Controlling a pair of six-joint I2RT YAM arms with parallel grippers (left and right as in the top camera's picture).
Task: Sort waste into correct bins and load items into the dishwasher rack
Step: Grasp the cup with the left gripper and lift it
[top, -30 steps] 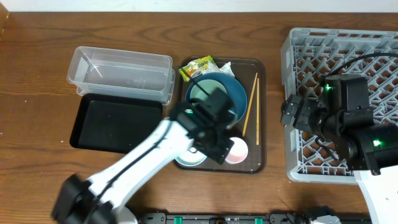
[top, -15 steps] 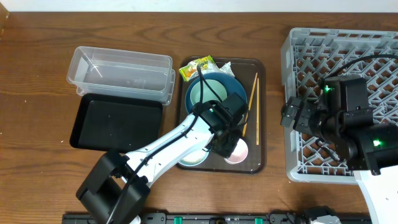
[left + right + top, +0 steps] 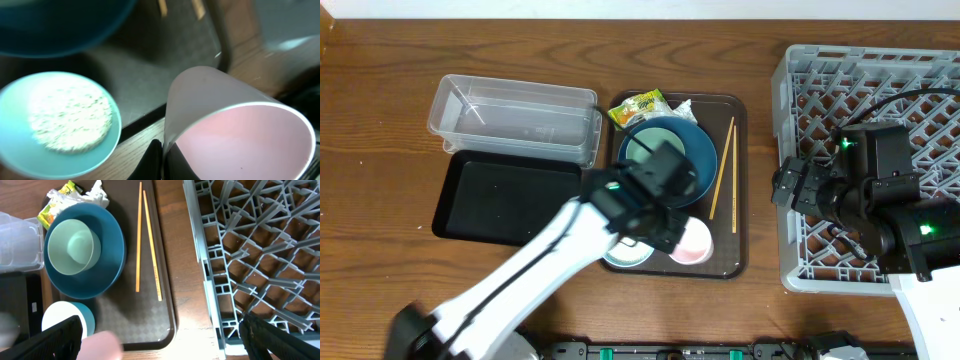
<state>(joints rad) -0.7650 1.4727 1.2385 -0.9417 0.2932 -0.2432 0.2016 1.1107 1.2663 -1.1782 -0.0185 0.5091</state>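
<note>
1. Pink cup (image 3: 695, 241): lower centre of overhead view, at bottom-right corner of brown tray (image 3: 738, 190). Left wrist view shows it tilted, mouth twd camera.
2. Left gripper (image 3: 161, 157) looks clamped on cup wall, both fingertips visible. Right gripper (image 3: 160, 339) spread wide, empty, by rack (image 3: 880, 80) at frame right.
3. Step: loading the cup, prob. at pickup.
4. Next: lift clear of tray lip, pass to right gripper.
</note>
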